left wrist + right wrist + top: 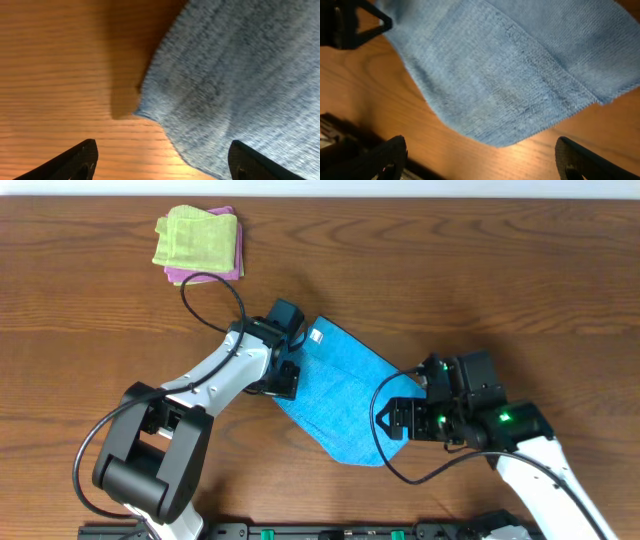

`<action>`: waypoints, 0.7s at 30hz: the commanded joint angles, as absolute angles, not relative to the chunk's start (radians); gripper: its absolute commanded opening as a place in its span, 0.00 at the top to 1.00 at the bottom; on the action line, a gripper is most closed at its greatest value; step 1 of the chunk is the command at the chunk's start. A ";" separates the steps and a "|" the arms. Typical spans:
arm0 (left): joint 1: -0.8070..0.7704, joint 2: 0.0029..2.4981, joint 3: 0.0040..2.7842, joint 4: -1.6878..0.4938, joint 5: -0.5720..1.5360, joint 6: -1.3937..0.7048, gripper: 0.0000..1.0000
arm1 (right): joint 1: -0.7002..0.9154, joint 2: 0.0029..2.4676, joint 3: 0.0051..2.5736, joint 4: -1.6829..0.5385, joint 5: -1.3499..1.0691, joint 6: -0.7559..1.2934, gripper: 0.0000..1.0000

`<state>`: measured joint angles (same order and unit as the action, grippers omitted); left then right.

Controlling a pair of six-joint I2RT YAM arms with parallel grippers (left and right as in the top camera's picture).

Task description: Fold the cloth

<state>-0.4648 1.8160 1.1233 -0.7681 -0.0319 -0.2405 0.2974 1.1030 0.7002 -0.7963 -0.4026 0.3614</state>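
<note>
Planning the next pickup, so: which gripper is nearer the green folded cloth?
Left. The left gripper is at the blue cloth's upper-left edge, down-right of the green cloth; the right gripper is across the blue cloth, farther off.

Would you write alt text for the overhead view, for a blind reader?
A sky-blue cloth lies diagonally on the wooden table, with the left end effector and right end effector open at its opposite edges.
</note>
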 commanded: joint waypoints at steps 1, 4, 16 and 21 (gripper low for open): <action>-0.459 1.823 1.139 -0.744 -0.031 -0.225 0.15 | 0.289 1.095 0.602 -0.701 -0.416 0.345 0.19; -0.459 1.823 1.139 -0.700 0.033 -0.233 0.15 | 0.289 1.118 0.493 -0.540 -0.480 0.416 0.56; -0.459 1.823 1.143 -0.676 0.051 -0.248 0.15 | 0.289 1.259 0.435 -0.461 -0.425 0.455 0.92; -0.459 1.823 1.143 -0.649 0.064 -0.251 0.10 | 0.289 1.287 0.435 -0.407 -0.374 0.436 0.91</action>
<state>-0.4648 1.8160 1.1255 -0.6628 0.0490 -0.2405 0.2958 1.2747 0.4416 -0.4232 -0.4164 0.4400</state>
